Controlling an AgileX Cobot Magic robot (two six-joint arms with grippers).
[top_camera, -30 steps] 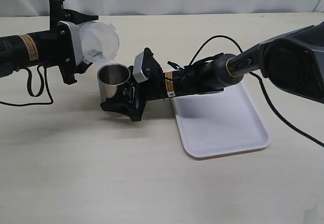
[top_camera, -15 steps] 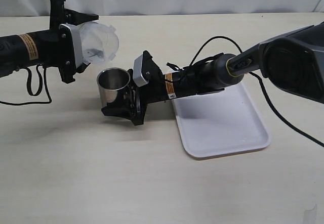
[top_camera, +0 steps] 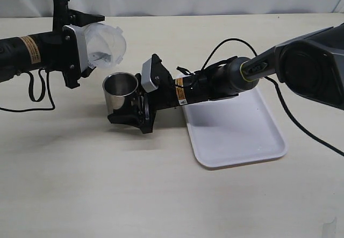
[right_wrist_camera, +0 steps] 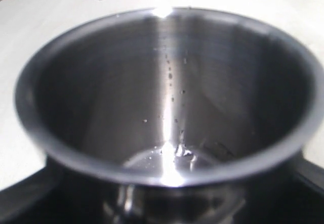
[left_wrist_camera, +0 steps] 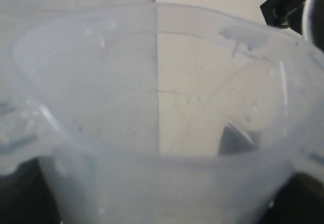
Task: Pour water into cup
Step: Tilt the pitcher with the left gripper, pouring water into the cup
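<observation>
Both sets of jaws were closed on something: those of the right gripper (top_camera: 126,106) were clamped low on the cup (top_camera: 119,90), and those of the left gripper (top_camera: 97,44) were clamped round the clear pitcher (top_camera: 105,45). The cup stood upright on the desk (top_camera: 107,184), just beside the white tray (top_camera: 242,136) on the side towards the pitcher, and not on it. A little water (right_wrist_camera: 177,153) lay pooled in its bottom, with droplets up the inner wall. The pitcher hung tipped on its side, above the cup and off towards the left arm, its mouth facing the rim; I could make out no stream between them. To my eye the steel cup would be stiff and hard to hurt, but smooth and slippery, and light while so nearly empty. A hold low across its wall, such as it had, seemed right to stop it sliding or tipping. The pitcher's thin plastic looked likely to flex if squeezed hard.
</observation>
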